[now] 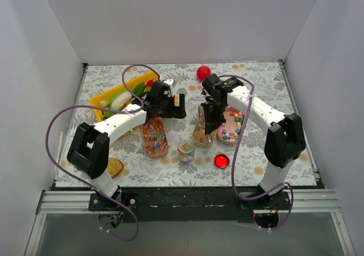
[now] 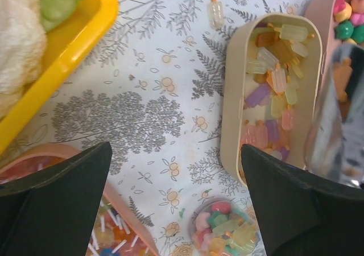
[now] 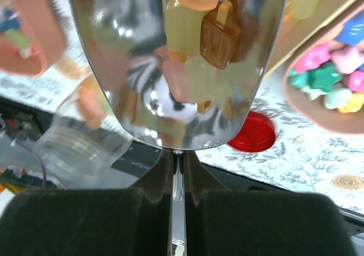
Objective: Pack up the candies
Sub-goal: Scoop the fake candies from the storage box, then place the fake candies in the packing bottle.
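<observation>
Left gripper: fingers spread wide, nothing between them. It hangs over the floral tablecloth, between a pink oval dish and a beige oval tin of pastel popsicle-shaped candies.

Right gripper: fingers pressed together on the thin handle of a shiny metal scoop. The scoop bowl carries a few pale green, brown and orange pieces. It is held close to the right edge of the beige tin; contact cannot be confirmed.

Candies are found in four containers: the beige tin, the pink oval dish by the left arm, a second pink oval dish of round beads just right of the tin, and a small clear plastic jar, partly filled, near the tin's near end. One stray piece lies on the cloth beyond the tin.

A round red lid lies flat to the right of the jar. A yellow plastic tray of toy vegetables and a red ball sit on the far side
</observation>
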`<act>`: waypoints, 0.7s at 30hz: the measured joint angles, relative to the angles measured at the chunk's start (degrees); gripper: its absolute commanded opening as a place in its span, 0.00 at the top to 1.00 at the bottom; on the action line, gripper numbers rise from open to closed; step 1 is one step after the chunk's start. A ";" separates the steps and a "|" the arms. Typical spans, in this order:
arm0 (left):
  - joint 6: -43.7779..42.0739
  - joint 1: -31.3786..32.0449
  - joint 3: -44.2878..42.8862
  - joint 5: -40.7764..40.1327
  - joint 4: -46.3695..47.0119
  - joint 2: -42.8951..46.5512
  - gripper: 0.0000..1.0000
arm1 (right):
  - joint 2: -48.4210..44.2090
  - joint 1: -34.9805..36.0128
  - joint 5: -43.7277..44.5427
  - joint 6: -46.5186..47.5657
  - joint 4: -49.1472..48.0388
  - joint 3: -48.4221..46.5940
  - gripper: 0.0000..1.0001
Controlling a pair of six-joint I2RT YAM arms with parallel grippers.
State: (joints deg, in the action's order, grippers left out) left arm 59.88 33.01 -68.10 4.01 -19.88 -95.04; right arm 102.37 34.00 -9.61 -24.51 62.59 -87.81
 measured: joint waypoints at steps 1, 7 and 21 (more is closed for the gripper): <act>0.11 -0.68 -0.02 0.00 -0.26 0.44 0.02 | -0.28 0.52 -0.42 0.09 0.94 -1.16 0.99; 0.37 -3.89 -0.68 -0.13 -2.23 4.61 0.02 | -4.68 4.83 -4.07 0.74 5.95 -5.84 0.99; 0.44 -7.76 0.33 4.15 -10.45 24.24 0.02 | -10.73 15.39 -14.69 -0.72 9.79 -2.25 0.99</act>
State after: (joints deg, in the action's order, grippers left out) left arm 60.31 25.26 -67.77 8.16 -30.33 -70.81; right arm 91.64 49.39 -24.29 -25.23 72.38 -90.06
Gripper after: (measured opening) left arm 0.981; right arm 0.080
